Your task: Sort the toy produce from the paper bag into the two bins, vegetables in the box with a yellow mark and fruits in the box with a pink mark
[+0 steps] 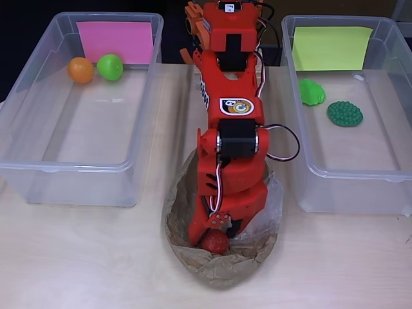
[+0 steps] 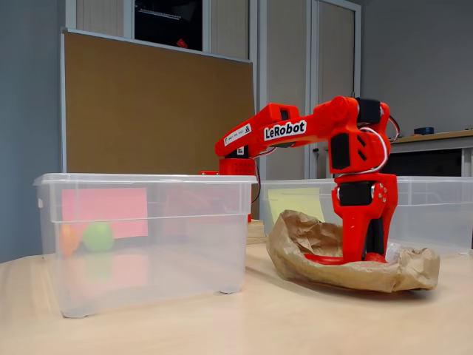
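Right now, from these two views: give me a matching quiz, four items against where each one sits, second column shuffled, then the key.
Items:
1. orange ball
2. dark green bumpy vegetable
3. red fruit
4. gripper

Places:
A. in the paper bag, under the gripper
B. in the bin with the pink note, beside the green ball
C. lowered into the paper bag
D. in the bin with the yellow note, near the light green vegetable

Pairs: 1-B, 2-D, 3-A, 4-C
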